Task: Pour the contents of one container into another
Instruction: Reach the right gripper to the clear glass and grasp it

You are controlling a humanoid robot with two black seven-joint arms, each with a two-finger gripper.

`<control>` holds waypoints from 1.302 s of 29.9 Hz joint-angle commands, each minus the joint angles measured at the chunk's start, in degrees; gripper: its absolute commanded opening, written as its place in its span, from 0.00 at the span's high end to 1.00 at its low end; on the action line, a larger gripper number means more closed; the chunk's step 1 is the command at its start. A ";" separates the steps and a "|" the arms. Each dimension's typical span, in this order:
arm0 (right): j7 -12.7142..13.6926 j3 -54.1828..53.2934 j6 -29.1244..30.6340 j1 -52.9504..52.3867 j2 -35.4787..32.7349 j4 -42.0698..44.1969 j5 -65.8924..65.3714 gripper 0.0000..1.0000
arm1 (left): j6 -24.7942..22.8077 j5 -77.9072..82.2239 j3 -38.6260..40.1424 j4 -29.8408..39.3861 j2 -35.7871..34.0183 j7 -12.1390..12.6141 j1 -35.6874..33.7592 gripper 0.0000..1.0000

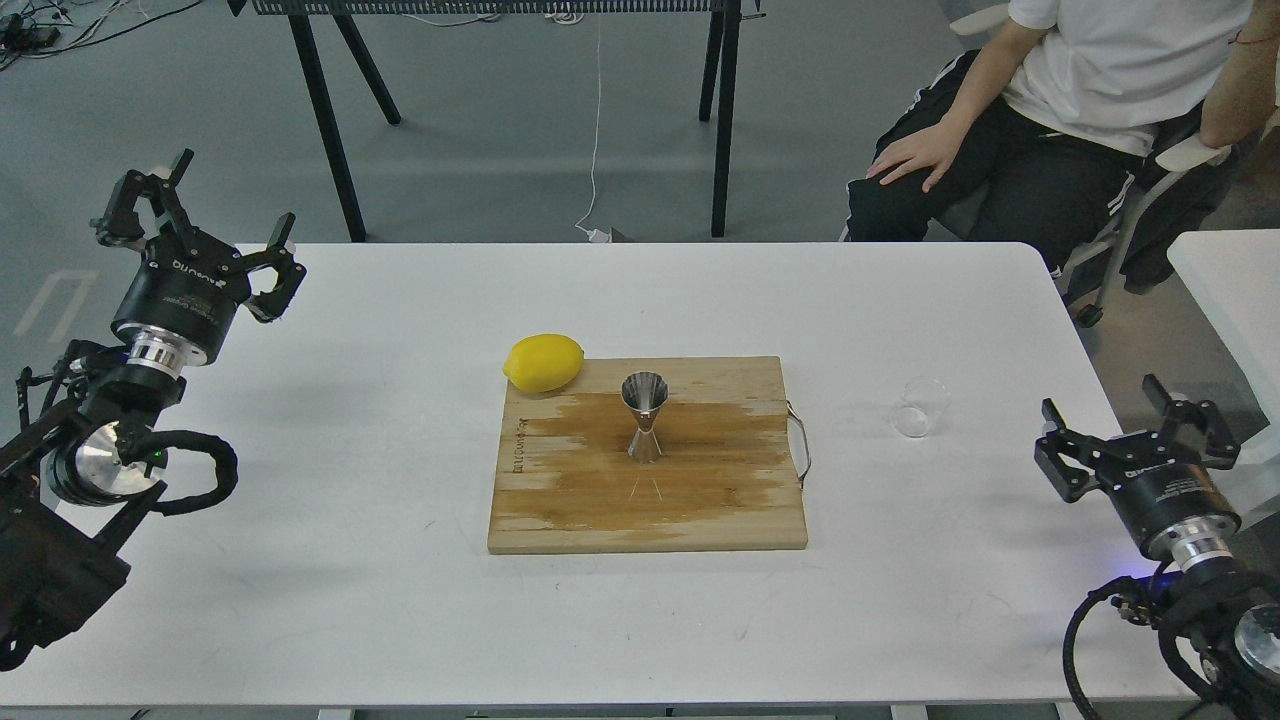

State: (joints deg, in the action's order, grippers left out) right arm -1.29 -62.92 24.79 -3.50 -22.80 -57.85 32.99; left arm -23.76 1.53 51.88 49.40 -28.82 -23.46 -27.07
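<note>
A small clear glass cup [920, 407] stands upright on the white table, right of the board. The shiny steel jigger [645, 416] stands upright near the middle of the wooden cutting board [700, 500]. My left gripper [198, 222] is raised over the table's far left corner, open and empty, far from both. My right gripper [1128, 418] hovers at the table's right edge, open and empty, a short way right of and nearer than the cup.
A yellow lemon [544, 362] rests at the board's far left corner, half on the white table [400, 600]. The board has a metal handle [800, 442] on its right side. A seated person [1060, 110] is beyond the far right corner.
</note>
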 commanded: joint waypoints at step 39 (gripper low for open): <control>2.79 0.25 -19.96 -19.78 15.41 22.86 -3.37 0.20 | 1.35 -0.12 0.85 3.94 -1.67 -0.10 -0.09 0.00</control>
State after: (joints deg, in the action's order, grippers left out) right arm 1.19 -62.66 5.00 -21.68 -8.57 -38.27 30.28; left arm -22.76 1.41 52.18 51.66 -29.62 -23.58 -27.18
